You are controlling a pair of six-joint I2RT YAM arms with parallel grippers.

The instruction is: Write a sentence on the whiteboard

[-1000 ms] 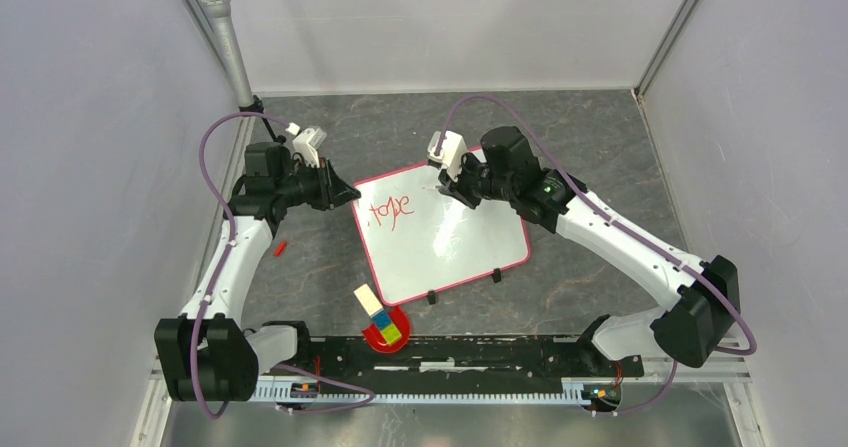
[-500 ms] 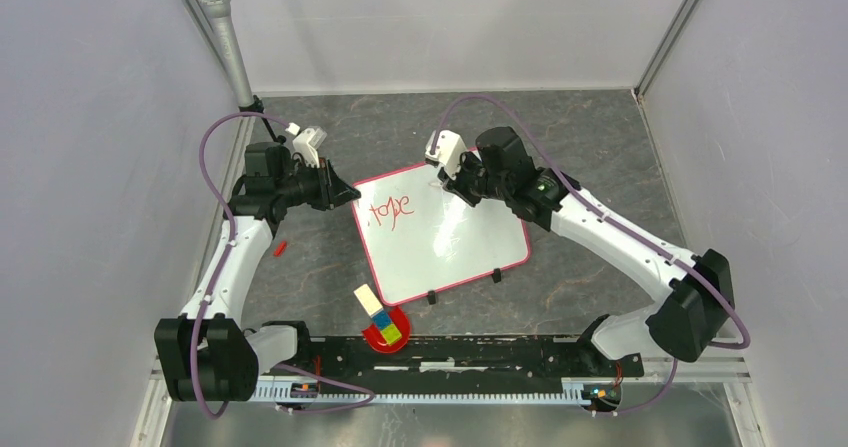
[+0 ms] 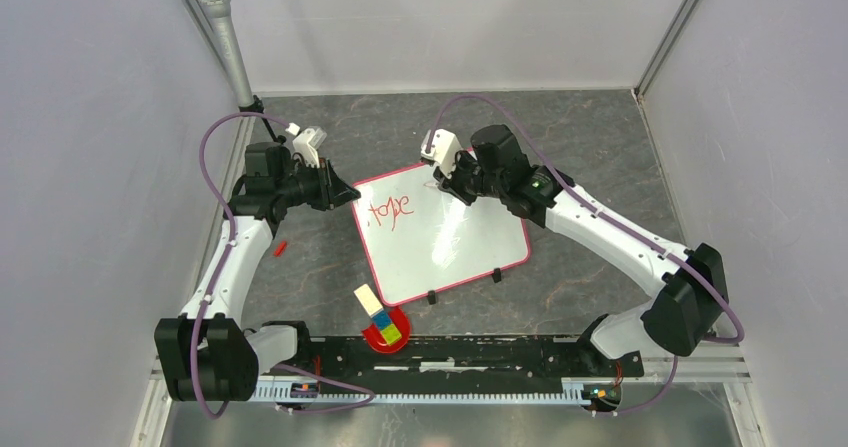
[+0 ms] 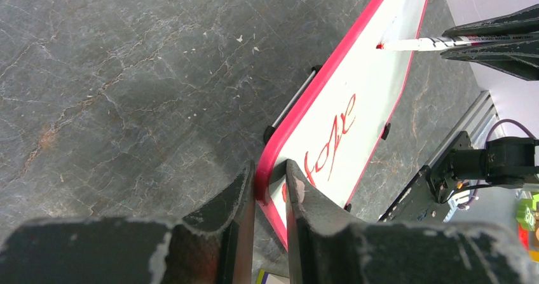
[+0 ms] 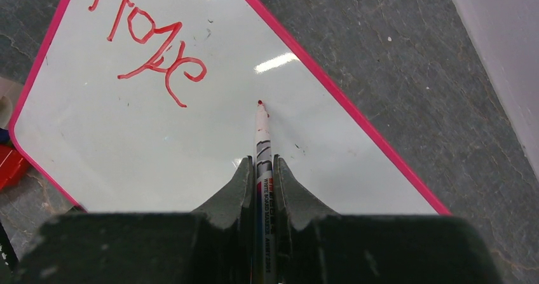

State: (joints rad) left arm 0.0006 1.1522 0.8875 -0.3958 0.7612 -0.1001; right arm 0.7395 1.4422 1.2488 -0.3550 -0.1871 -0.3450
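One grey, veined stone-look surface [image 3: 580,137] carries everything. Two white-and-black arms reach in from the near edge, one on each side.

There is one whiteboard [image 3: 450,242], propped up at a slant near the middle of the surface and turned at an angle. It has a red-pink border. One scrawled word in red ink [image 3: 391,210] sits near its left corner; the rest of its white face is bare.

The left claw [image 4: 270,166] is pressed onto the whiteboard's left rim, with one finger [image 4: 238,198] on the outer side of the border and the other on the white face.

The right claw [image 5: 262,160] is at the board's far edge, squeezed around one whiteboard marker [image 5: 261,138]. The marker's barrel runs out between the fingers, and its red tip meets the white face to the right of the word.

One red dish [image 3: 404,318] stands on the surface just off the board's near corner. It holds a short row of small blocks [image 3: 380,319], cream, blue, yellow and green by colour; the exact number is unclear.

Two small black clips [image 3: 432,297] sit on the board's near edge, apart from each other.

One tiny red piece [image 3: 280,249] lies on the surface beside the left arm, too small to identify.
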